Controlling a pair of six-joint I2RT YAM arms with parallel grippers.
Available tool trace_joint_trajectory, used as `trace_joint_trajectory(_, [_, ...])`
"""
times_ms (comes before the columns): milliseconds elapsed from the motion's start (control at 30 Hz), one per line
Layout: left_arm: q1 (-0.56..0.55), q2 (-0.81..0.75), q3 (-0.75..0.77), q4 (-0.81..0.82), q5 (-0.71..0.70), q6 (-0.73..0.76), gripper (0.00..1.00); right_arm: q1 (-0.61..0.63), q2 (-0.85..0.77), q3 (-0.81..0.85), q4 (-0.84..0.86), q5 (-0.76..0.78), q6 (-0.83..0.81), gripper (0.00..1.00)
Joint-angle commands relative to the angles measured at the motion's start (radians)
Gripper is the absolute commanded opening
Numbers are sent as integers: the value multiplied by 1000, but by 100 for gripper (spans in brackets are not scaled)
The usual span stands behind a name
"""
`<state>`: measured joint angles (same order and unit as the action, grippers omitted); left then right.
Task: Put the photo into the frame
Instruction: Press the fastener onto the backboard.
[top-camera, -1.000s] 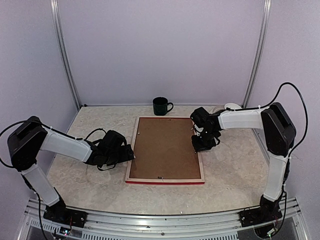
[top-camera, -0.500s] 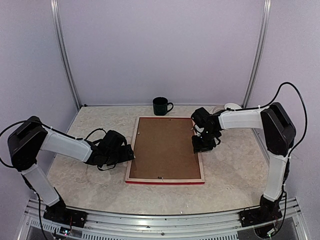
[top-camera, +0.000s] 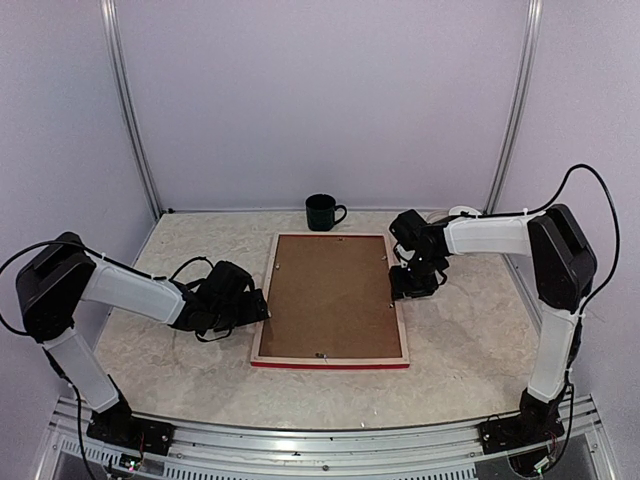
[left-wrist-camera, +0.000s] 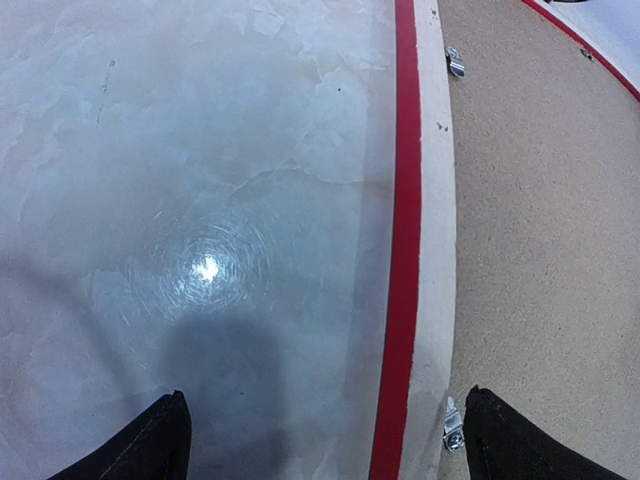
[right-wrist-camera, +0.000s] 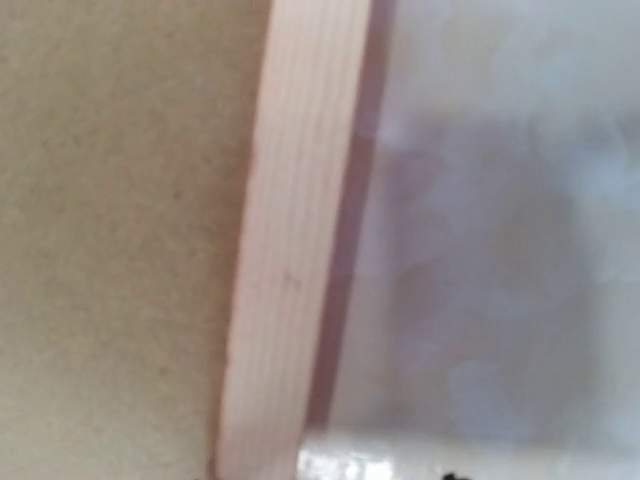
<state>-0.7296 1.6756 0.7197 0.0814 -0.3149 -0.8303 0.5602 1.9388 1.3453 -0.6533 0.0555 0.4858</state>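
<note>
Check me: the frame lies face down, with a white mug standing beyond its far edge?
Not quite: the mug is dark, not white, as the top external view shows. The frame does lie face down, with the mug beyond its far edge.

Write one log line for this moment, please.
frame: face down on table | backing board: in frame | left arm: jaws open astride left rail | right arm: at right rail, jaws unclear

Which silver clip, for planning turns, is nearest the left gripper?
The silver metal clip beside the left gripper's fingertip over the brown backing board; the next clip sits farther.
</note>
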Motion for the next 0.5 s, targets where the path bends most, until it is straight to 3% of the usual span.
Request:
trace_joint_trajectory(0, [-11, 48, -28, -107, 50, -30, 93, -5, 15, 20, 22, -34, 28, 52])
trace_joint_trajectory(467, [-16, 55, -34, -96, 51, -28, 93, 23, 57, 8, 9, 18, 72, 51])
